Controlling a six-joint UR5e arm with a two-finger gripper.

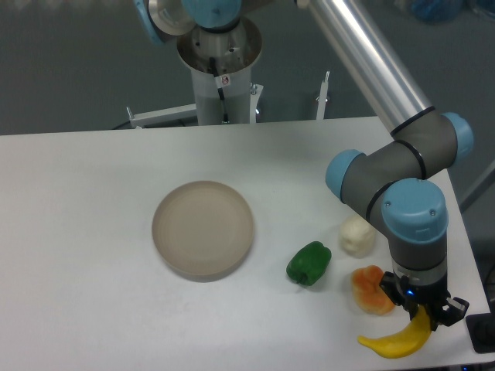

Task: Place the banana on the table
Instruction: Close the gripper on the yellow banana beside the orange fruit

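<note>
The gripper (421, 315) pinches the banana (396, 340) by its upper end, at the table's (93, 232) five o'clock corner, just beside the orange fruit (371, 288). Released here, the banana might roll off the near edge.

— Where is your arm?

— My base stands behind the far edge, at top centre. From there my long silver tube slants down to the right, to a grey elbow with blue caps. My forearm folds back toward the left, then my wrist turns down at a tilt near the front right corner.

— And your pincer (421, 313)?

— It points down at a tilt, low at the front right. My dark fingers (443, 311) are closed on one end of the banana (398, 341). How firmly, I cannot tell from here.
</note>
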